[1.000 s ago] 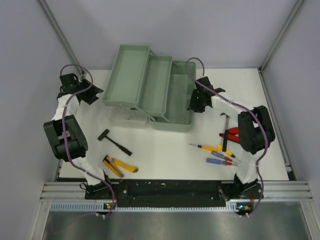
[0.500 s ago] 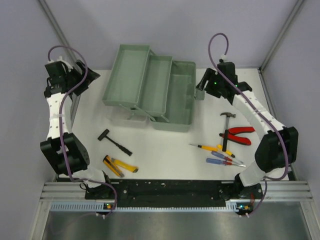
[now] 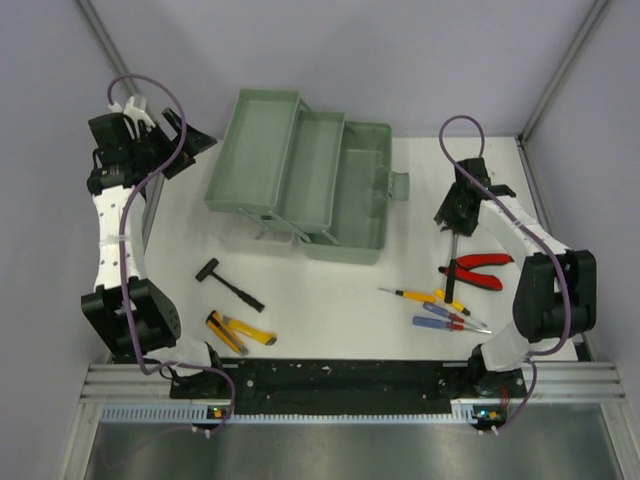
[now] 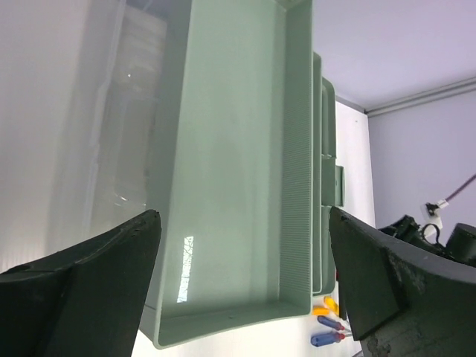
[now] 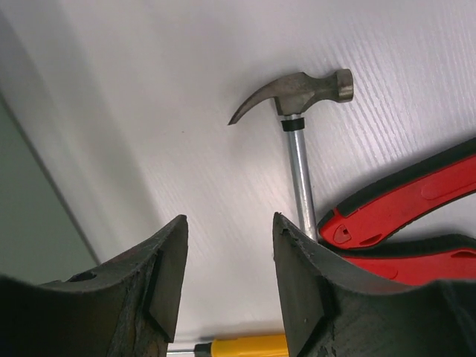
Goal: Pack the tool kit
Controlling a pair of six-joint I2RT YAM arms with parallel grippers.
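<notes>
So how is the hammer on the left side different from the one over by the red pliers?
The left hammer is dark all over with a blocky head; the right hammer has a shiny metal shaft and a curved claw head. The left hammer lies slanted, by itself; the right hammer lies beside the red pliers, just below the part-open right gripper. Both lie flat on the white table, outside the toolbox.

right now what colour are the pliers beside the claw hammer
Pliers: red handles, black edging; best in right wrist view.
</notes>
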